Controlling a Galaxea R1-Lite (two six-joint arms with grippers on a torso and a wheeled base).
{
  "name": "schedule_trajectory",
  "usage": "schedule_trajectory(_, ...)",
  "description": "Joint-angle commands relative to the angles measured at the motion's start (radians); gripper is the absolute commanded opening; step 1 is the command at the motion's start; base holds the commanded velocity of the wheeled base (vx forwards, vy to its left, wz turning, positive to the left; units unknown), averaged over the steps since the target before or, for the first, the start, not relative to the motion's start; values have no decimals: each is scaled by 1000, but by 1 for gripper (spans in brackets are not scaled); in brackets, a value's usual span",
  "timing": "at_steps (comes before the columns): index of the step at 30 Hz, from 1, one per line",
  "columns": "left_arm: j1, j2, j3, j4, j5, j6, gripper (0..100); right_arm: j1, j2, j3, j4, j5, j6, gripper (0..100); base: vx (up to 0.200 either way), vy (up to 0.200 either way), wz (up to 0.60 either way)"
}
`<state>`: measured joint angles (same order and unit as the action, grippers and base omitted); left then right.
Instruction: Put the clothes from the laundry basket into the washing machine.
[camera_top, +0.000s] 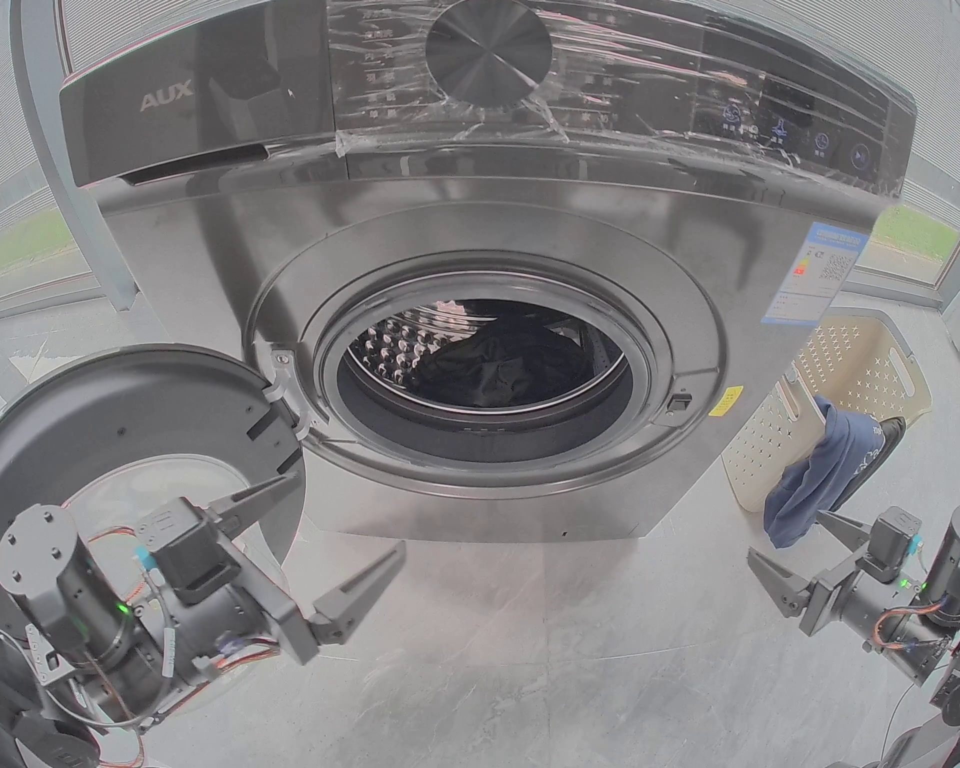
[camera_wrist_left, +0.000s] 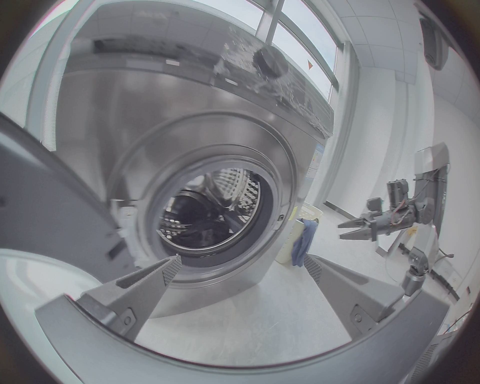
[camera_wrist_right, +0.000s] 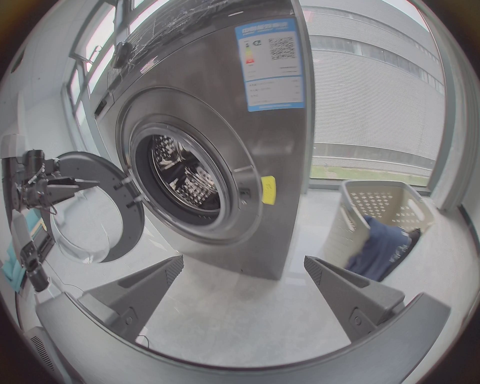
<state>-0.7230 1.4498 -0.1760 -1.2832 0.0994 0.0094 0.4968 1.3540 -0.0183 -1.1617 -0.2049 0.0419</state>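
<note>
The grey washing machine (camera_top: 480, 180) stands ahead with its round door (camera_top: 130, 420) swung open to the left. A dark garment (camera_top: 500, 365) lies inside the drum (camera_wrist_left: 210, 215). At the machine's right side sits the cream laundry basket (camera_top: 860, 370), and a blue garment (camera_top: 825, 470) hangs over its near rim; the basket (camera_wrist_right: 385, 205) and the blue garment (camera_wrist_right: 380, 250) also appear in the right wrist view. My left gripper (camera_top: 345, 545) is open and empty, low in front of the open door. My right gripper (camera_top: 805, 560) is open and empty, just below the hanging blue garment.
Pale tiled floor (camera_top: 520, 640) spreads in front of the machine between the two arms. Windows and a wall stand behind the machine. The open door (camera_wrist_right: 95, 205) juts out into the left arm's side.
</note>
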Motion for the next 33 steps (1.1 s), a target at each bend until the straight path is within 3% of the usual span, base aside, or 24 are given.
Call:
schedule_trajectory(1,172,-272,156,8,-21,24,100,-95,-374,18,240,-87,1,100,-200,0,0)
schedule_trajectory(3,203,-318,176,31,-29,15,100,-103,-398,18,257,-87,1,100,-200,0,0)
schedule_trajectory(6,234,-414,174,131,-29,-12,100,-144,-575,18,402,-88,-2,100,-133,0,0)
schedule_trajectory(9,258,-542,174,297,-21,-28,100,-190,-721,18,563,-87,-10,100,0,0,0)
schedule_trajectory(10,263,-623,174,409,-23,-46,100,-211,-806,18,648,-83,-13,100,0,0,0)
schedule_trajectory(11,263,-640,174,430,-23,-52,100,-211,-823,18,663,-83,-14,100,0,0,0)
schedule_trajectory(12,263,-747,174,536,-24,-85,100,-225,-906,18,738,-80,-17,100,0,0,0)
schedule_trajectory(13,263,-758,174,545,-24,-86,100,-227,-914,18,744,-80,-19,100,0,0,0)
schedule_trajectory(16,264,-991,173,760,-23,-95,100,-281,-1046,8,856,-64,-25,100,0,0,0)
schedule_trajectory(21,336,-1164,173,976,-24,-117,100,-319,-1181,11,970,-44,-24,100,0,-160,0)
schedule_trajectory(24,402,-1194,173,1012,-29,-117,100,-334,-1254,17,1077,-41,-20,100,0,-67,0)
schedule_trajectory(28,462,-1232,173,1058,-30,-115,100,-339,-1257,17,1096,-42,24,100,0,0,0)
schedule_trajectory(30,540,-1293,176,1167,-41,-91,100,-340,-1256,17,1093,-54,33,100,0,0,0)
schedule_trajectory(32,616,-1362,174,1249,-105,-29,100,-350,-1254,15,1094,-53,12,100,0,0,0)
schedule_trajectory(33,631,-1367,173,1256,-121,-19,100,-357,-1253,15,1094,-48,1,100,0,0,0)
